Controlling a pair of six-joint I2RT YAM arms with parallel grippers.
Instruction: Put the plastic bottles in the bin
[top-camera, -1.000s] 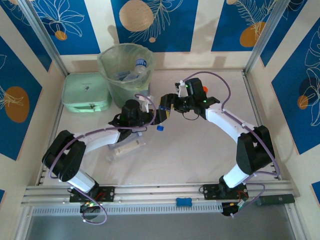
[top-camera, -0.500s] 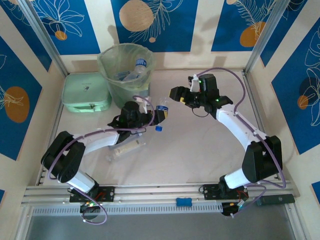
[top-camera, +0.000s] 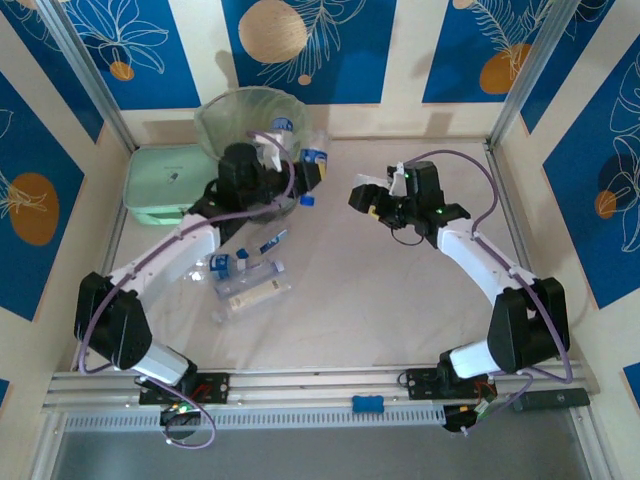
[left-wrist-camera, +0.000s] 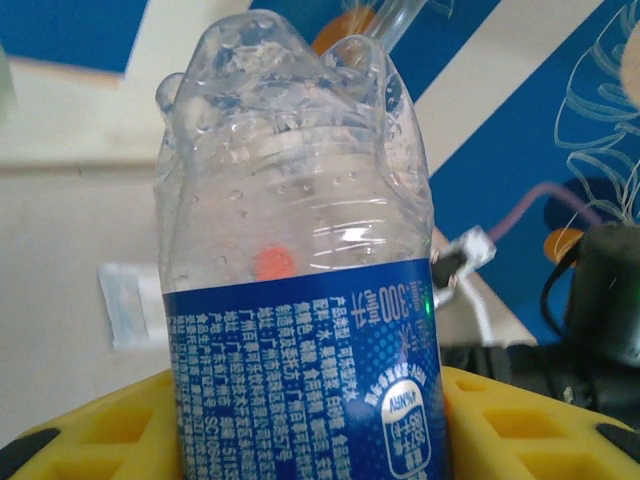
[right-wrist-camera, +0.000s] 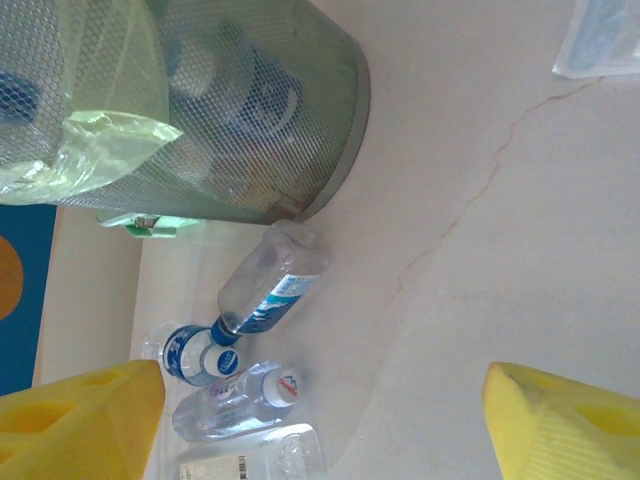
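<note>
- bin (top-camera: 212, 125) sits at 10 o'clock from the held bottle (top-camera: 314, 162), just beside its rim;
- left gripper (top-camera: 300, 172) clamped on that bottle, long axis roughly 12-to-6;
- right gripper (top-camera: 362, 195) gaping empty; loose bottles (top-camera: 243, 266) lie at 7 o'clock.

Left jaws clamped, right jaws spread

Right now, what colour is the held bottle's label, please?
The label is blue, best in left wrist view.
</note>
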